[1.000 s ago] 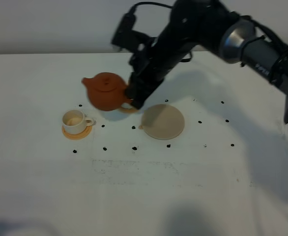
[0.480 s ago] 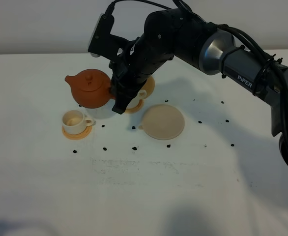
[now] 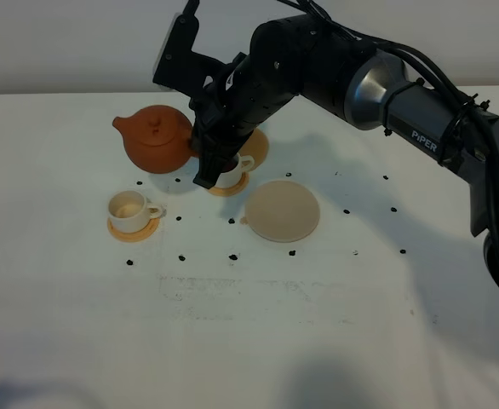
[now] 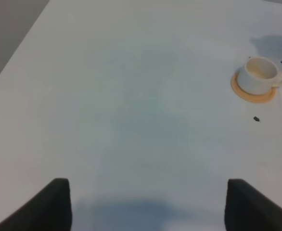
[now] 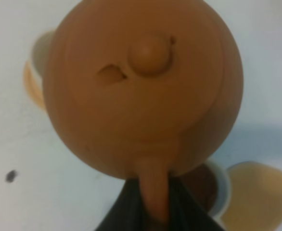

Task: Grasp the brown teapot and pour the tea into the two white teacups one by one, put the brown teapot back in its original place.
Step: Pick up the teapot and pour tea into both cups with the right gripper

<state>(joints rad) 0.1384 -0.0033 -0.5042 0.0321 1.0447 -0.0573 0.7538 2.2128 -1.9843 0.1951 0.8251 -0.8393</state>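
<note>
My right gripper [image 3: 205,158] is shut on the loop handle of the brown teapot [image 3: 156,138] and holds it upright above the table, spout to the left. In the right wrist view the teapot [image 5: 146,82] fills the frame, its handle clamped at the gripper [image 5: 153,217]. One white teacup [image 3: 129,208] stands on its coaster [image 3: 134,229] below the teapot in the exterior view; it also shows in the left wrist view [image 4: 258,76]. The second teacup [image 3: 232,173], partly hidden by the gripper, holds dark tea [image 5: 204,186]. The beige trivet [image 3: 282,210] lies bare. My left gripper [image 4: 148,207] is open and empty.
An orange-tan disc [image 3: 258,148] lies behind the second cup, partly under the arm. Small black marks [image 3: 233,256] dot the white table around the cups and trivet. The right arm [image 3: 386,77] reaches across from the right.
The right gripper has carried the teapot to the left and then a little up and back. The second teacup has come into sight beside the gripper.
</note>
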